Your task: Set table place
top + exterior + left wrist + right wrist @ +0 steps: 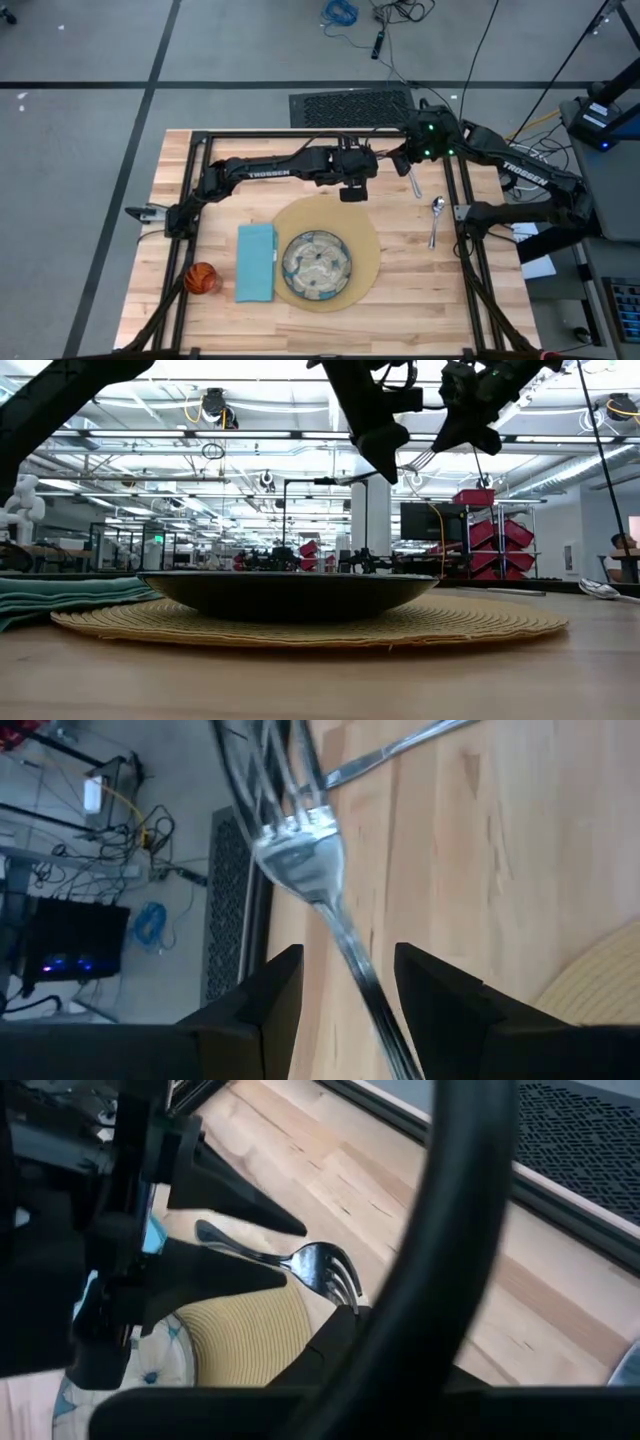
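Plate (316, 265) sits on mat (330, 250) at near bench (420, 290) edge; farther back, fork (305, 835) hangs midair between tools, right tool (398, 163) clamped on tines, left tool (345, 990) apart round handle: close left squarely before right releases.

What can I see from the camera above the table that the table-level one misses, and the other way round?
Only the overhead view shows the orange cup, the plate's patterned face and the knife. Only the table-level view shows the room behind, with red bins. Both show the round mat, the blue napkin and the spoon.
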`<state>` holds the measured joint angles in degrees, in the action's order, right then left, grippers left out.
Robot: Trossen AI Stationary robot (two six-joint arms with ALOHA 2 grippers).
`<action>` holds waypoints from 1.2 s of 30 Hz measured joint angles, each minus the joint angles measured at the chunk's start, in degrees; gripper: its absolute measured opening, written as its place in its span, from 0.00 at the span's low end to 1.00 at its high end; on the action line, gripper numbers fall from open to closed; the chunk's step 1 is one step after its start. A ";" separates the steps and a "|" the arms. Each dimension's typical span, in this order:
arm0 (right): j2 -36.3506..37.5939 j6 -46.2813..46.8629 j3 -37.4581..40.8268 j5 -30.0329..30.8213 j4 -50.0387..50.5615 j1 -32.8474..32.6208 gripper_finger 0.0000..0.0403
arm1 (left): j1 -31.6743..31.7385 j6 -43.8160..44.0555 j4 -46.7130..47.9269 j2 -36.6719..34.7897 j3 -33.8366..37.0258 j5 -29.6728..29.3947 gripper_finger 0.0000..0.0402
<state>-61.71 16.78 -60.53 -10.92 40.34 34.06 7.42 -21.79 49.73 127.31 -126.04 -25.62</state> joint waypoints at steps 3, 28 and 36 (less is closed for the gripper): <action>0.00 -0.35 0.00 0.03 -0.20 0.00 0.00 | 0.04 0.40 -0.02 0.00 0.00 -0.37 0.36; -2.49 2.03 0.00 3.28 -7.26 -0.04 0.00 | -0.07 4.93 -2.73 0.00 0.00 -12.14 0.36; -2.49 1.98 0.00 3.09 -7.24 -0.04 0.00 | -0.30 4.73 -2.67 0.00 0.00 -11.05 0.33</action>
<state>-64.20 18.76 -60.53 -7.84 33.10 34.02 7.12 -17.06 47.06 127.31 -126.04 -36.67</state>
